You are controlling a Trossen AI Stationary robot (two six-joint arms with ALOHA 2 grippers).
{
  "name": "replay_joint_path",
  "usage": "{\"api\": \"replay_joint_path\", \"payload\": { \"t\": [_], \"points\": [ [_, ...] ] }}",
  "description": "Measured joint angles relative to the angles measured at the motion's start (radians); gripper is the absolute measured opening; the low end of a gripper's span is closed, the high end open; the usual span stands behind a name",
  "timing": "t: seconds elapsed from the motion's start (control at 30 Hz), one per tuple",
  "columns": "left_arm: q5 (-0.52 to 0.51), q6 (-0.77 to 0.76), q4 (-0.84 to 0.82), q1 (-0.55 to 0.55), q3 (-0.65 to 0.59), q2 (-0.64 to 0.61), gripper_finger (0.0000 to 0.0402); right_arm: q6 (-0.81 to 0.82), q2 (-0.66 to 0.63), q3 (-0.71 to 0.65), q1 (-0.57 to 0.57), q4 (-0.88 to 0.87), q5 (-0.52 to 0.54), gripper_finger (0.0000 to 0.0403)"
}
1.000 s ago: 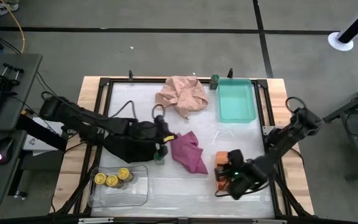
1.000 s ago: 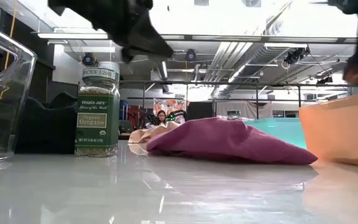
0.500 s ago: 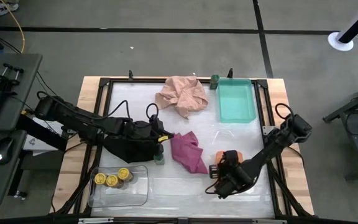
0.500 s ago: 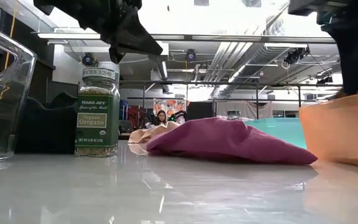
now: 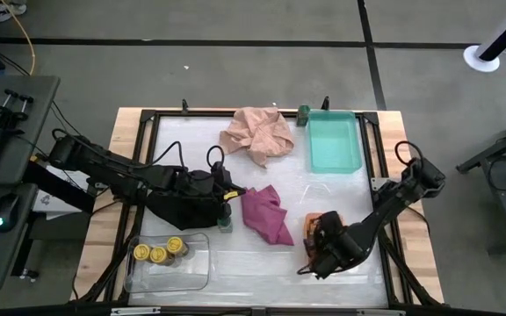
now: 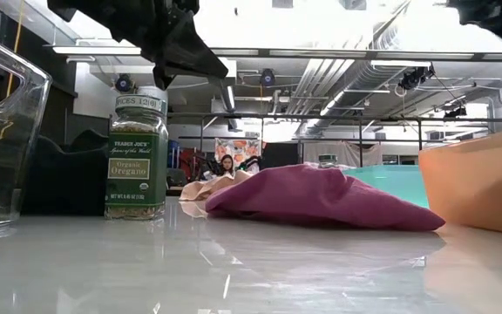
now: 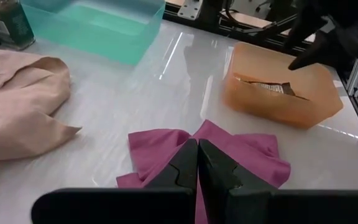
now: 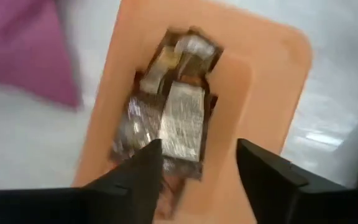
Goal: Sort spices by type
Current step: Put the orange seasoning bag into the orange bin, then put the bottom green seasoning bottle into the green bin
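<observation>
A dark-green oregano jar [image 6: 136, 157] stands upright on the table beside the magenta cloth [image 5: 266, 215]. My left gripper [image 7: 197, 152] hovers shut just above it [image 6: 207, 61], touching nothing. My right gripper [image 8: 197, 165] hangs open over the orange tray [image 5: 309, 223], where silver and brown packets [image 8: 179, 118] lie flat on the floor. Several yellow-lidded jars [image 5: 161, 253] stand in the clear tray [image 5: 196, 272]. A second green jar [image 5: 303, 114] stands outside the teal tray [image 5: 334, 142], at its far left corner.
A pink cloth [image 5: 257, 133] lies bunched at the far middle. A black cloth [image 5: 178, 206] lies under my left arm. The table's raised black frame [image 5: 378, 175] runs close beside the orange and teal trays. Bare tabletop stretches along the near edge between the clear and orange trays.
My right gripper dipped toward the orange tray and has risen again. The brown-orange thing at its fingers a second ago is no longer there. My left gripper has drawn back slightly toward the table's left edge, still shut above the oregano jar.
</observation>
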Motion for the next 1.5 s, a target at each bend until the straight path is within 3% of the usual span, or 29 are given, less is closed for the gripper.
{"api": "replay_joint_path", "payload": {
  "t": [0.1, 0.27, 0.47, 0.87, 1.13, 1.3, 1.5],
  "points": [
    [0.0, -0.001, -0.001, 0.0, 0.0, 0.0, 0.0, -0.197, 0.007, 0.0, -0.025, 0.017, -0.057, 0.014],
    [0.0, -0.016, 0.001, 0.0, 0.0, 0.0, 0.0, -0.421, 0.009, -0.045, -0.095, 0.059, -0.061, 0.0015],
    [0.0, -0.043, 0.0, -0.001, 0.0, 0.0, 0.0, -0.568, 0.011, -0.177, -0.146, 0.231, -0.073, 0.0003],
    [-0.003, -0.046, 0.0, 0.0, 0.0, 0.0, 0.0, -0.605, -0.005, -0.182, -0.156, 0.257, 0.046, 0.0001],
    [-0.014, -0.061, -0.001, 0.0, 0.0, 0.0, 0.0, -0.593, -0.006, -0.319, -0.173, 0.409, -0.02, 0.0],
    [-0.019, -0.06, -0.001, 0.0, 0.0, 0.0, 0.0, -0.604, -0.016, -0.307, -0.173, 0.368, -0.023, 0.0],
    [-0.006, -0.052, -0.001, 0.004, 0.002, -0.016, 0.0, -0.634, -0.088, -0.143, -0.166, 0.172, 0.081, 0.0]
  ]
}}
